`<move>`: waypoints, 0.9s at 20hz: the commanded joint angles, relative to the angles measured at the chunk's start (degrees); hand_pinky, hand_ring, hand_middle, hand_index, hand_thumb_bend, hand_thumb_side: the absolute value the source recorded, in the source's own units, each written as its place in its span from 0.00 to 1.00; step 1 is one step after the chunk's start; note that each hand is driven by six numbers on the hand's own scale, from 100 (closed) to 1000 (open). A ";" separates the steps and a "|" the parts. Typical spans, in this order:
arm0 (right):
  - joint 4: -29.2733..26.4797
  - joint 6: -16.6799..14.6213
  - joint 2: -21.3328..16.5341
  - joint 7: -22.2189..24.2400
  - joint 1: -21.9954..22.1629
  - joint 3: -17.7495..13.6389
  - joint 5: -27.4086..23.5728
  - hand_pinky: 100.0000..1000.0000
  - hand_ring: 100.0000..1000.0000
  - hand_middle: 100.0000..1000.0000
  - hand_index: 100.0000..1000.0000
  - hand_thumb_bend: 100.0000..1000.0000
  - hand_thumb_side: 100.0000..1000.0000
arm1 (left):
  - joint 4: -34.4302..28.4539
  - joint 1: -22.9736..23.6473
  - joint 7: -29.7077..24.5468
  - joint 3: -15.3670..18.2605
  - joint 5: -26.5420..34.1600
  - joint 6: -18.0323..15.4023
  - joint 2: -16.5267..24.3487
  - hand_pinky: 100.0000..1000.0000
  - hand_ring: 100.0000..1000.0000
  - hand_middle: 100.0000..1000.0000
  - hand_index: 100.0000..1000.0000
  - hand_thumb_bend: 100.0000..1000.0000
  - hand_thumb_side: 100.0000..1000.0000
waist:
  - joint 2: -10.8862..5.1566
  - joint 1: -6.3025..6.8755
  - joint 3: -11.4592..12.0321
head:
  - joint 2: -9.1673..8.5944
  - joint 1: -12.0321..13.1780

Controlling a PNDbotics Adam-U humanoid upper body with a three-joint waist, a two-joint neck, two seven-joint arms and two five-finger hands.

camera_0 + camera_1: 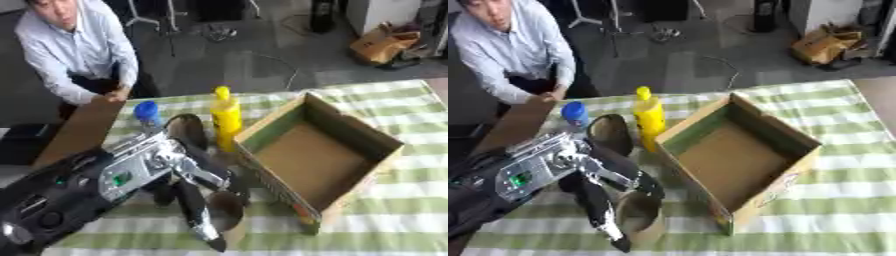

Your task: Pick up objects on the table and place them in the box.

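An open cardboard box stands askew on the green-striped cloth, and its inside looks empty. Left of it a yellow squeeze bottle stands upright. A blue-capped bottle and a dark oval object lie behind my arm. My left hand reaches in from the lower left over a brown round container beside the box's near-left wall. One finger runs down its left side and the others curl over its far rim. My right hand shows in no view.
The bare brown table top shows at the far left, with a person's hand on its edge. The striped tablecloth stretches right of the box. Beyond the table lie grey floor, cables and a paper bag.
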 commanded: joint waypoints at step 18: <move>-1.14 0.11 -0.72 0.02 -0.55 0.38 -0.31 0.84 0.66 0.54 0.51 0.00 0.82 | -0.38 -0.02 0.03 3.87 -0.61 -1.11 1.16 1.00 1.00 1.00 1.00 0.65 0.69 | -0.69 -0.76 0.28 | -0.43 0.32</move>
